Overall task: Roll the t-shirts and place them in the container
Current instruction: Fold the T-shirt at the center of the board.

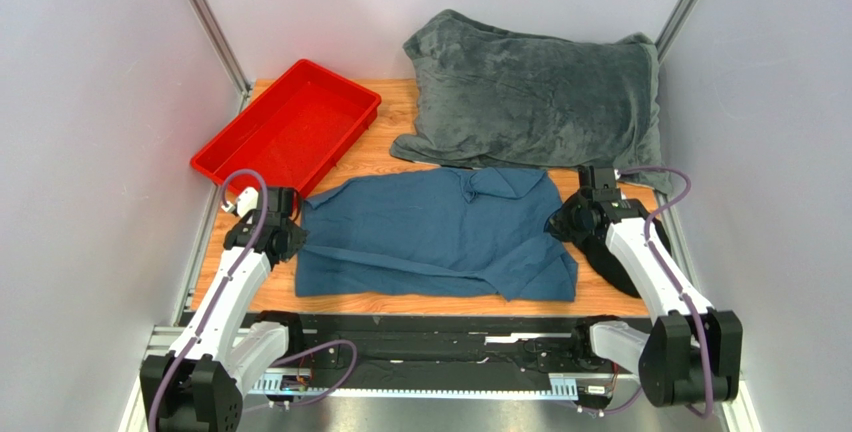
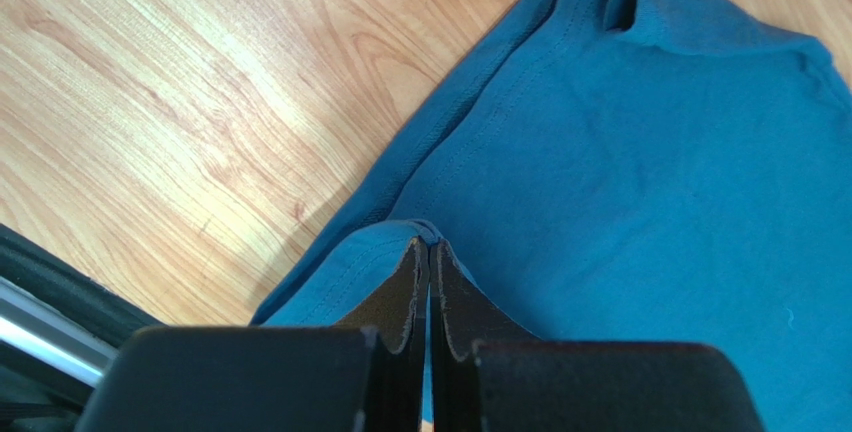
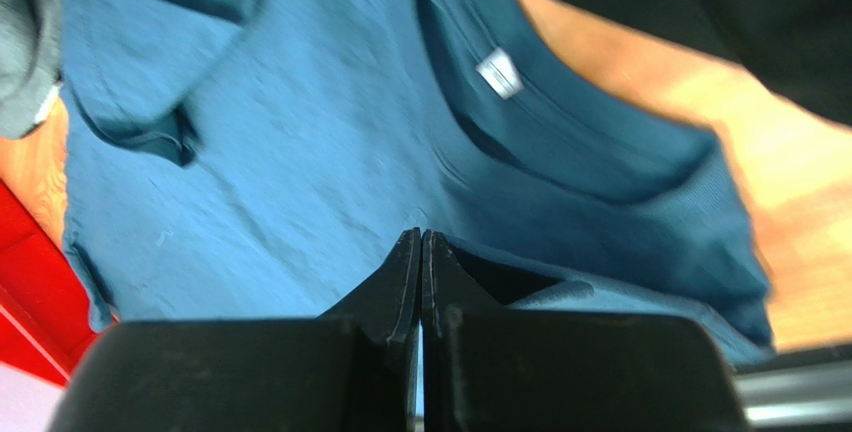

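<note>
Both clamped tight, left gripper [image 2: 428, 244] and right gripper [image 3: 420, 234] pinch the plain teal-blue cotton t-shirt [image 1: 430, 237]; uneven pulling could slip an edge

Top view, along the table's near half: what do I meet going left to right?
Left gripper → teal t-shirt → right gripper; both sets of jaws pinch its edges.

Wood tabletop [image 1: 395, 107] ahead of my bases. On it: red tray [image 1: 290, 127] far L, grey blanket [image 1: 540, 92] far R, teal t-shirt [image 1: 430, 232] spread flat, ctr-near.
</note>
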